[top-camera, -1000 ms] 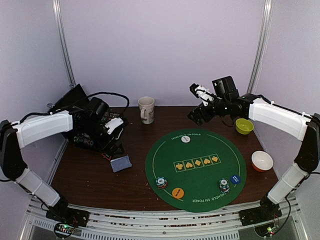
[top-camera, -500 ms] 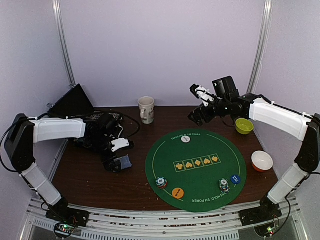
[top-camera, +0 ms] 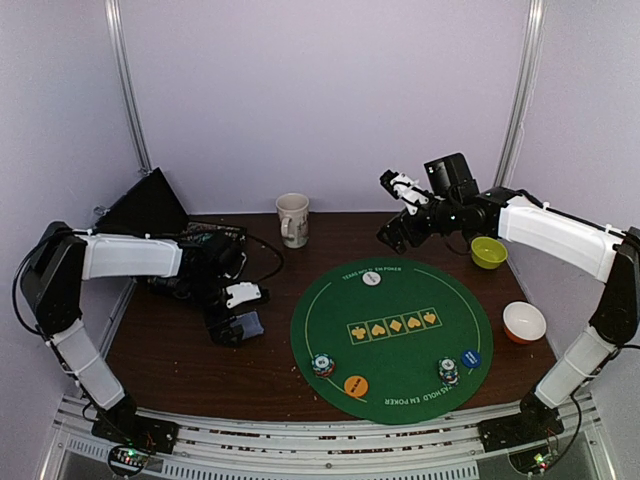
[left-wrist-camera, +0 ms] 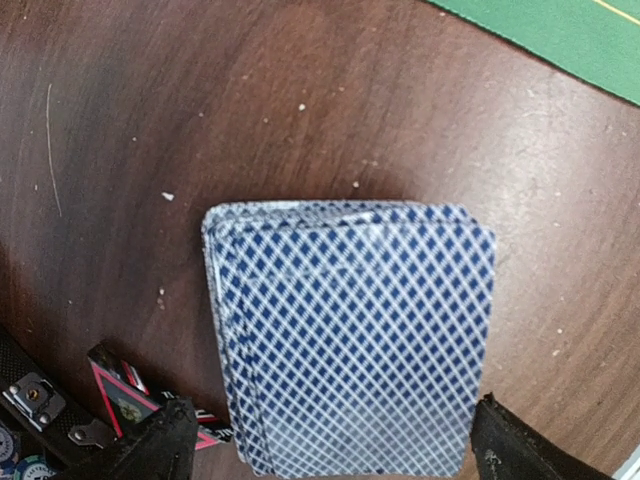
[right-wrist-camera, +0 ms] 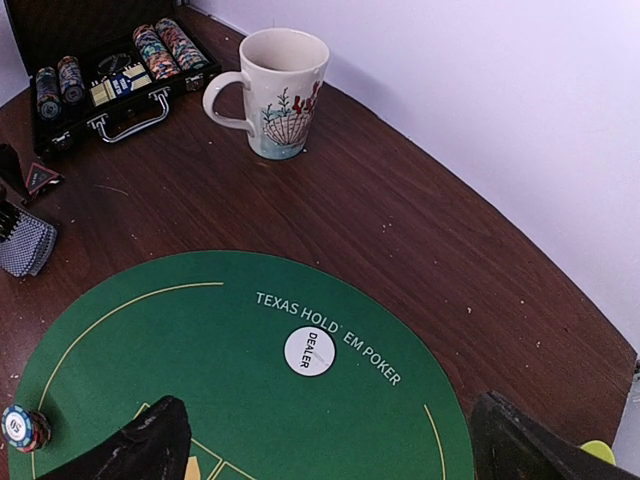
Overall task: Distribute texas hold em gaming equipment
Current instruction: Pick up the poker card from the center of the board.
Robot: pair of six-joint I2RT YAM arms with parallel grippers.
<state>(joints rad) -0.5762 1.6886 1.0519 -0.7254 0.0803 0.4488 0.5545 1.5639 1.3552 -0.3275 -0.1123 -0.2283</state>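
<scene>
Face-down deck on table; chip stacks, buttons on mat.

A round mat lies on the desk, right of centre. Reading the mat as a clock face, the dealer button sits at 12, the left chip stack at 8 with the left disc beside it at 7, the right chip stack at 5 with the right disc at 4. Off the mat, the mug stands at 11, the card deck lies at 9, the chip case behind it at 10, the far bowl at 2, the near bowl at 3
</scene>
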